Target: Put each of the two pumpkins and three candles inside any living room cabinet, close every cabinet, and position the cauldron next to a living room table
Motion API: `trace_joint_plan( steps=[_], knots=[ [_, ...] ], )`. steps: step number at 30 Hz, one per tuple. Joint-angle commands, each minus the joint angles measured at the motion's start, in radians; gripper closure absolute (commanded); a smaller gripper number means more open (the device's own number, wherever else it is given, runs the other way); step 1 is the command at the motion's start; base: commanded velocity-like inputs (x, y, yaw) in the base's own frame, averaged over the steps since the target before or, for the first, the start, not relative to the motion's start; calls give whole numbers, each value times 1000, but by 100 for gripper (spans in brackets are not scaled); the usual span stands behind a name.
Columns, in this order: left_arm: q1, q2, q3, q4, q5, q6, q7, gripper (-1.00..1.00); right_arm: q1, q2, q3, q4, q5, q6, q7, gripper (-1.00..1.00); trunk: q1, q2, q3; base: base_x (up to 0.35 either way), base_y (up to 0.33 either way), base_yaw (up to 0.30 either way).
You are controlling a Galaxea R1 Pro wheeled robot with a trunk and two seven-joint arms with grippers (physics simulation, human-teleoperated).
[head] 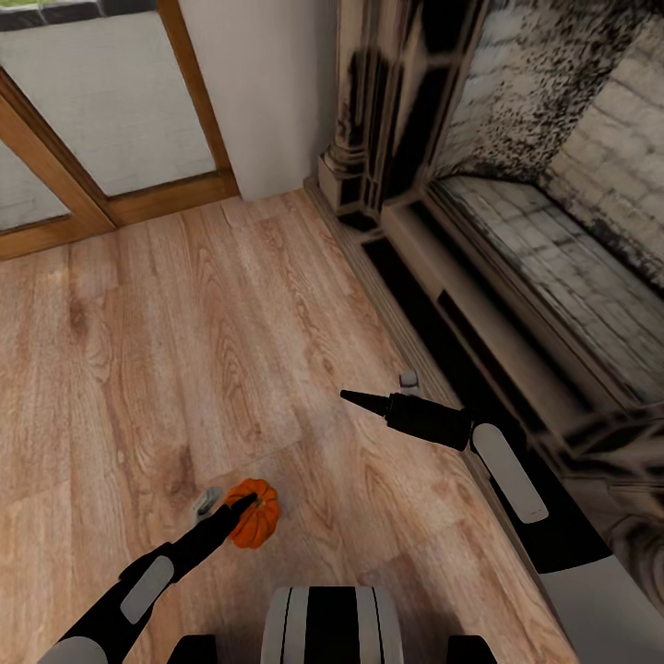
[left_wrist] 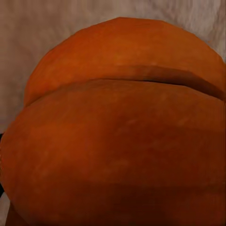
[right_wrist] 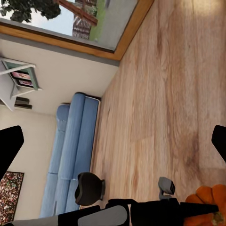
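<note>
Head view, looking down on a wood plank floor.

Left arm enters from 7 o'clock and runs up toward centre, forearm black with a grey panel, stretched low over the floor. Left tool meets the pumpkin at about 6 o'clock of the frame. One black finger lies across the pumpkin's near-left flank; a small grey part of the tool sits just left of it. The left wrist camera has the orange ribbed skin of the pumpkin pressed right up against the lens, a pale surface behind it. The right wrist camera shows the left tool's black tip touching the pumpkin above the floor. Tool clamped on the pumpkin, as far as the contact reads.

Right arm enters from 4 o'clock, white upper link, then grey-panelled black forearm, pointing toward 9 o'clock, held level above the floor. Right tool ends in a tapered black point; from the head camera the fingers overlap. In its own wrist camera two black fingertips sit at opposite edges of the frame, wide apart, nothing between them.

Ornate grey fireplace with brick interior fills 1 to 4 o'clock. Wood-framed glass door at 11 o'clock. The right wrist camera also takes in a blue sofa against a pale wall, a dark round pot on the floor near it, and a window.
</note>
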Motion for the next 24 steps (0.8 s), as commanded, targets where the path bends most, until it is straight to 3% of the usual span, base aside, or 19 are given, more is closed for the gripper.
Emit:
trace_joint_plan(
  steps=[1,7,17,24],
  knots=[
    [1,-26,1,1,-14,-5,4,100,0,0,0,0,0,0,0,-100,0,0,0,0,0,0],
    [2,-12,0,-47,-14,-9,-95,100,0,-1,-1,0,0,0,0,-100,0,0,0,0,0,0],
    [13,57,3,-81,-12,-8,-265,100,0,0,0,-3,0,0,0,-100,0,0,0,0,0,0],
    [20,103,86,-83,-12,4,-455,100,0,-5,-8,0,2,-4,-2,-100,0,0,0,0,0,0]
  ],
)
